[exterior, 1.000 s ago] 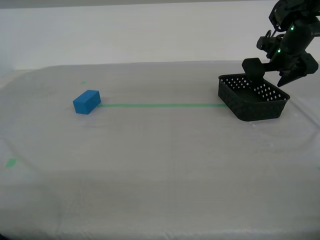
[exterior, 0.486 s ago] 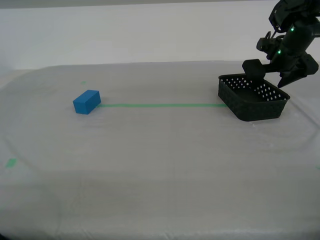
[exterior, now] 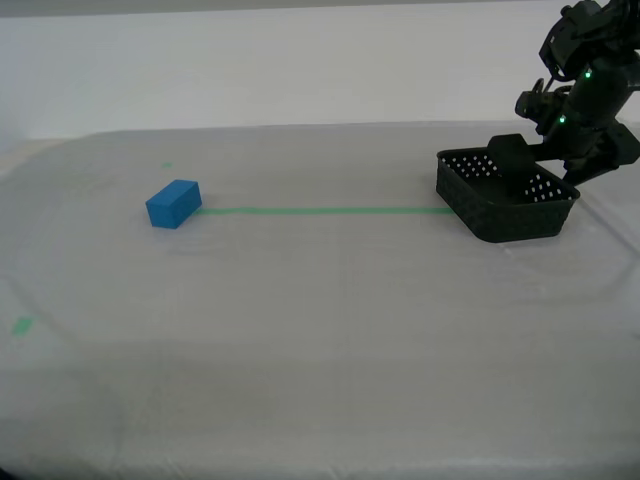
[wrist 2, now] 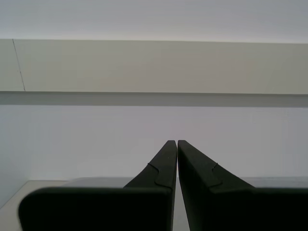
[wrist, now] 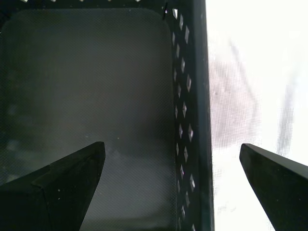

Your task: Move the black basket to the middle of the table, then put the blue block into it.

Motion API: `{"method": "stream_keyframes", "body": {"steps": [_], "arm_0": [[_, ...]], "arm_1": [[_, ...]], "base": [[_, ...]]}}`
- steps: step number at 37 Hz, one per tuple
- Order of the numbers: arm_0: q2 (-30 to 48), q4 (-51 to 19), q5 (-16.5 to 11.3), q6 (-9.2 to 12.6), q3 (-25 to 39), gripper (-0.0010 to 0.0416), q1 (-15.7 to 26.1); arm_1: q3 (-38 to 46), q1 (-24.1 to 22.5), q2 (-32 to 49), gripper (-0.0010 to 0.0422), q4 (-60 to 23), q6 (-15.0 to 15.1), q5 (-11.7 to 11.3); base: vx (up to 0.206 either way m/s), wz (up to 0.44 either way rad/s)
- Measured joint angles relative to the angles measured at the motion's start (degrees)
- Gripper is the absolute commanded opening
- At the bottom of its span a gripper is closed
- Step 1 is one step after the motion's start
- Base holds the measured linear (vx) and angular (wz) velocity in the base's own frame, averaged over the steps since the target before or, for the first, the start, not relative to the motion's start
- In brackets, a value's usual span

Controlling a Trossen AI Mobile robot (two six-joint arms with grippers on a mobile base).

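Black basket (wrist: 192,96) wall between claw (wrist: 173,161) fingers

Table (exterior: 320,330) bears blue block (exterior: 173,203); black basket (exterior: 505,195); green tape line (exterior: 320,210)

— Where is the basket?
— The basket (exterior: 506,196) sits at the exterior view's right end of the table (exterior: 320,330), at the end of the green tape line (exterior: 320,210). My first gripper (exterior: 555,160) hangs over its far wall, one finger inside, one outside.
— And the block?
— The block (exterior: 173,203) lies well apart, at the line's other end.
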Motion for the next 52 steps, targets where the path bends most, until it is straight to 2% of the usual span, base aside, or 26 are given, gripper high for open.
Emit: {"method": "stream_keyframes", "body": {"steps": [5, 22, 27, 38, 52], "arm_0": [[0.0, -0.7, -0.5, -1.5, 0.1, 0.0393, 0.0], [-0.2, -0.8, 0.2, -1.5, 0.1, 0.0393, 0.0], [-0.2, -0.8, 0.2, -1.3, 0.1, 0.0375, 0.0], [-0.2, -0.9, 0.2, -1.0, 0.1, 0.0266, 0.0], [-0.2, -1.4, 0.2, -1.0, 0.1, 0.0056, 0.0]], "arm_1": [[0.0, 0.0, 0.0, 0.0000, 0.0, 0.0, 0.0], [0.0, 0.0, 0.0, 0.0000, 0.0, 0.0, 0.0], [0.0, 0.0, 0.0, 0.0000, 0.0, 0.0, 0.0], [0.0, 0.0, 0.0, 0.0000, 0.0, 0.0, 0.0], [0.0, 0.0, 0.0, 0.0000, 0.0, 0.0, 0.0]], "base": [[0.000, 0.000], [0.000, 0.000], [0.000, 0.000], [0.000, 0.000], [0.000, 0.000]]}}
